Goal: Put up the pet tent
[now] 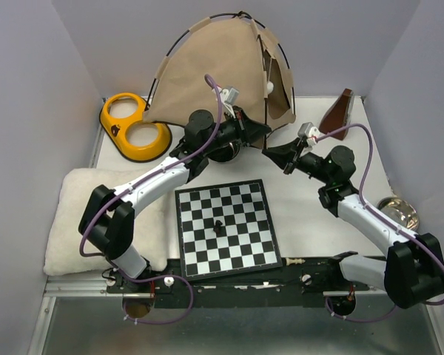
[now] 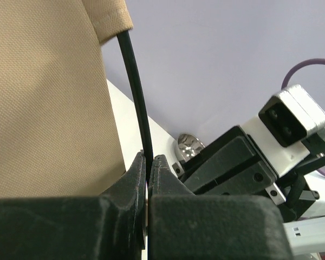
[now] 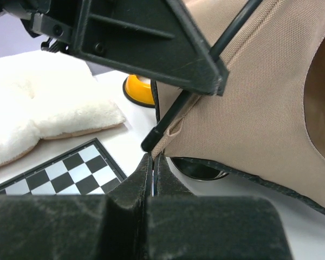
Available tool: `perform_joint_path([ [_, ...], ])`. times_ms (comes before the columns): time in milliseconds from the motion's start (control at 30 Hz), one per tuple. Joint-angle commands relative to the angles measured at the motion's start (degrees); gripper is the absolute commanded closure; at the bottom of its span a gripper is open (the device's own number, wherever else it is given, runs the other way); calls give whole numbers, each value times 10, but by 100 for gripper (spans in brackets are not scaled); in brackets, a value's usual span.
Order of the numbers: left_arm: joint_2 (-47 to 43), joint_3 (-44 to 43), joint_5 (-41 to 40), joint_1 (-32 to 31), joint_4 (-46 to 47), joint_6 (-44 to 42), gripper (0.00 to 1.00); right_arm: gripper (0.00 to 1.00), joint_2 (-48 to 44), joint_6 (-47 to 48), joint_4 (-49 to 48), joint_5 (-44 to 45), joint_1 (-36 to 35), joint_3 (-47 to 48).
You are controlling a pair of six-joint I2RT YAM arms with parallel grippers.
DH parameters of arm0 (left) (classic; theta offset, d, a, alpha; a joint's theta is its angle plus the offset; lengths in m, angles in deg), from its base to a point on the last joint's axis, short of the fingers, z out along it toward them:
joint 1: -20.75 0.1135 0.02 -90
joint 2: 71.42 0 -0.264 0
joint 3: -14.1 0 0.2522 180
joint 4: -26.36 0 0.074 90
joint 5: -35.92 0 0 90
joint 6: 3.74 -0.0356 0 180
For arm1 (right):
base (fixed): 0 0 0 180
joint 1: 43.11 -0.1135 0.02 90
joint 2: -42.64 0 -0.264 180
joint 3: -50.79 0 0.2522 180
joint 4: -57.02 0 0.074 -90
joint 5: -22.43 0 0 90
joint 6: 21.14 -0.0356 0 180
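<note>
Pet tent [image 1: 222,66] is seen standing at the far middle of the table, against the back wall, its tan fabric arched by crossing poles and its opening turned right. Its near corner is reached by both arms.

Left gripper [image 2: 150,160] is seen closed on a thin black pole [image 2: 135,92], which is pinched between the fingertips just below the tent's hem. The pole runs upward along the fabric edge.

Right gripper [image 3: 153,160] is seen fully closed, tips pressed together right at the tent's bottom corner, just under the pole's free end. Whether any fabric is pinched cannot be told. A dark round dish [image 3: 197,169] is partly seen under the tent's edge.

Chessboard [image 1: 237,222] is laid flat in the middle, near the arm bases, with one black piece [image 1: 218,225] on it. White fluffy cushion [image 1: 70,214] is placed at the left, under the left arm. Yellow double bowl [image 1: 131,124] sits just left of the tent. Brown pyramid-shaped object [image 1: 340,115] stands at far right, and a metal bowl [image 1: 399,211] rests by the right arm.
</note>
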Motion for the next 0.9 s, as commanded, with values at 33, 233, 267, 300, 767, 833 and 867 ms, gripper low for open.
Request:
perform_joint_path([
  [33,16,-55,-71,18,73,-47,100,99,-22,35,43,-15,-23,-28],
  [233,27,-78,-73,23,58,-54,100,99,-32,57,61,-5,-27,-36],
  [267,26,-80,-73,25,56,-54,100,99,-33,57,59,-5,-27,-38],
  [300,25,-78,-73,25,59,-55,100,99,-35,57,60,-5,-27,-42],
  [767,15,-61,-70,30,45,-59,100,99,-43,69,64,-9,-27,-45],
  [833,18,-64,-71,30,39,-61,100,99,-42,72,68,-11,-26,-41],
  [867,19,-66,-68,30,40,-61,100,99,-42,72,68,-9,-27,-40],
])
